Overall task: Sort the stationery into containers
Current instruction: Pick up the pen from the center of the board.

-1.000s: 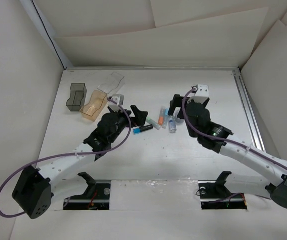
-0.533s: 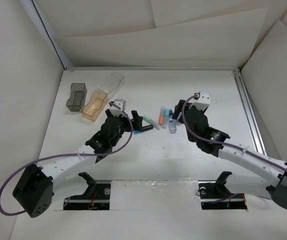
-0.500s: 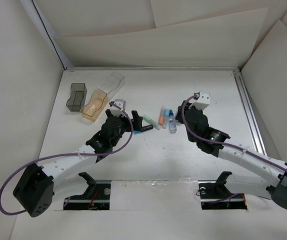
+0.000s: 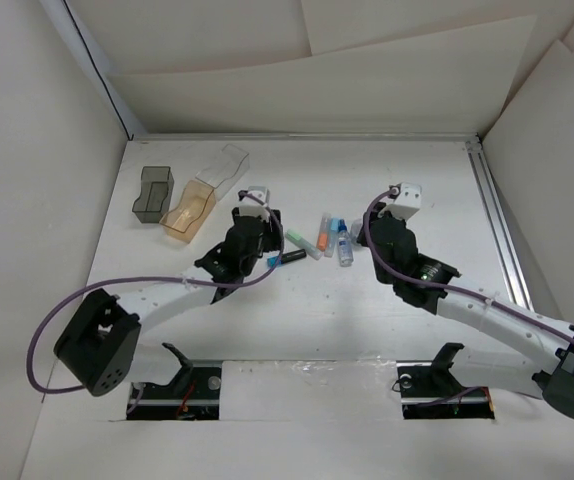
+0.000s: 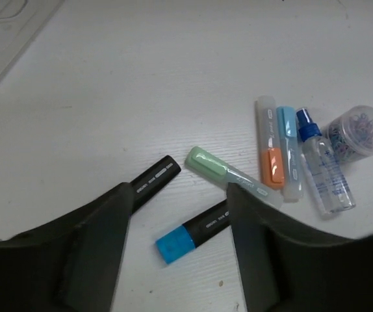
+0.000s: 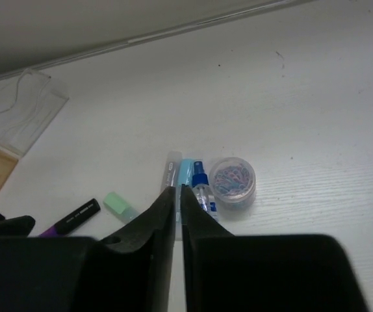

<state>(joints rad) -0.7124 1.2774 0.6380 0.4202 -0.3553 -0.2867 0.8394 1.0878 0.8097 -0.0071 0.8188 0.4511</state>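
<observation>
- Stationery and containers share a white worktop [image 4: 317,320]. The loose pieces are bunched near its middle, a little toward the far edge, where either arm can probably reach them.
- Left gripper [image 5: 177,201] hangs low over the left end of the bunch. Its jaws are about half open on either side of the blue-capped marker [image 5: 193,235], which looks like lining up for a pick.
- Right gripper [image 6: 177,195] sits at the near-right side of the bunch, fingers pressed together on nothing. It is likely held back so the arms do not crowd each other.
- Toward the far-left corner three bins stand close together: the dark grey bin [image 4: 152,193], the amber bin [image 4: 189,208] and the clear bin [image 4: 222,167]. They are on the left arm's side, so that arm seems suited to the carrying.
- The spray bottle [image 5: 324,168] lies just beside a round jar of clips [image 5: 360,130].
- The orange marker [image 5: 271,159] and pale blue marker [image 5: 289,153] lie flat side by side. The green-capped marker [image 5: 229,177] lies near them, and the black marker [image 5: 154,179] lies apart on the left.
</observation>
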